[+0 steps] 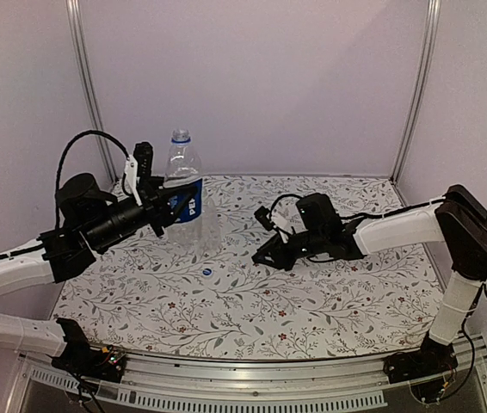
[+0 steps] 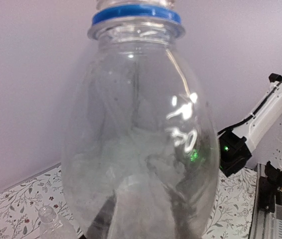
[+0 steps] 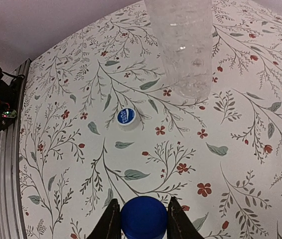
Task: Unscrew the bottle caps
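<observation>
Item 1, left pincer [image 1: 168,206]: closed on the body of the labelled bottle [image 1: 188,198] at the level of the dark blue label. The bottle is held upright in the air above the left part of the table [image 1: 312,301]. In the left wrist view the clear upper part of this bottle [image 2: 141,139] fills most of the frame, and a blue ring [image 2: 136,14] circles its neck. The frame edge cuts off the mouth above the ring.

Item 2, right pincer [image 1: 268,255]: low over the middle of the table, pointing towards the bottles. In the right wrist view its two fingers [image 3: 112,221] are clamped on either side of the held cap [image 3: 143,219], which is round and plain blue.

Item 3, loose cap [image 3: 126,116]: blue top with white markings, lying flat on the floral table covering. It sits between the right pincer and the bottles, apart from both [image 1: 207,271].

Item 4, plain bottle [image 3: 183,45]: clear and unlabelled, standing upright on the table below the labelled bottle, to its right.
</observation>
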Robot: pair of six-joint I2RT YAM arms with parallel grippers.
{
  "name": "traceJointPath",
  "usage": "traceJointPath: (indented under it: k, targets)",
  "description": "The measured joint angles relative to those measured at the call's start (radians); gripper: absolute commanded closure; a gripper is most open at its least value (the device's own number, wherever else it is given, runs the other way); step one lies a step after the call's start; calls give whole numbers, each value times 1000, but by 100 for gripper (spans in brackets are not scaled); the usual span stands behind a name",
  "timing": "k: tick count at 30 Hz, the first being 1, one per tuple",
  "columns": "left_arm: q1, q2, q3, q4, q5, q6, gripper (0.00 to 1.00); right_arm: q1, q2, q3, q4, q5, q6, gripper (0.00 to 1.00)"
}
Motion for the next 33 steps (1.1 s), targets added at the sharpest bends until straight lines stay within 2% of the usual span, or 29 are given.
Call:
traceJointPath:
  k: [9,23,26,33]
  targets:
    - [1,2,8,-18,-22,4,71,15,141,16,17,33,0,94]
    - [2,16,9,-20,-22,5,70,29,206,34,19,107,-12,90]
    - [2,16,9,-20,-21,5,70,29,206,34,20,114,-14,85]
    - [2,15,9,-20,-21,5,70,29,206,34,19,117,-19,60]
